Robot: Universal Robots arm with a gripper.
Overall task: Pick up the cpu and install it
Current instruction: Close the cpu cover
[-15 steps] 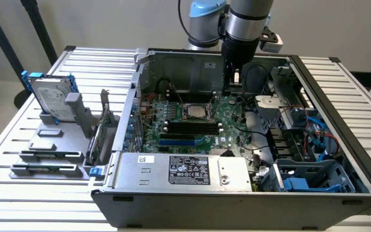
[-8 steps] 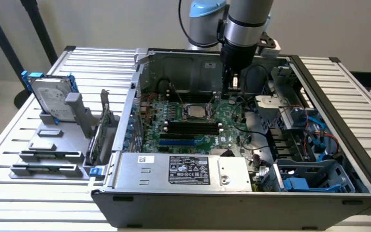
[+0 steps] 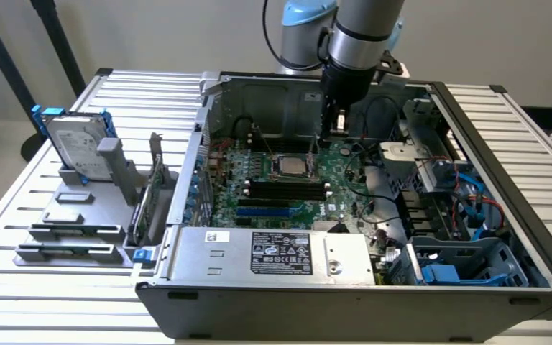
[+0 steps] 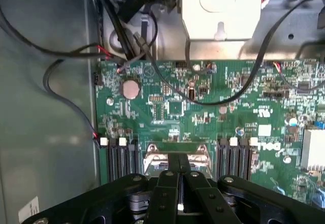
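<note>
My gripper hangs pressed fully shut on nothing above the green motherboard inside the open grey computer case, while the small flat silvery square cpu sits in the socket on the motherboard

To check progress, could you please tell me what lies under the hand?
The shut hand hangs over the motherboard, at the socket's metal frame. Its black body covers most of the socket's inside in the wrist view.
</note>
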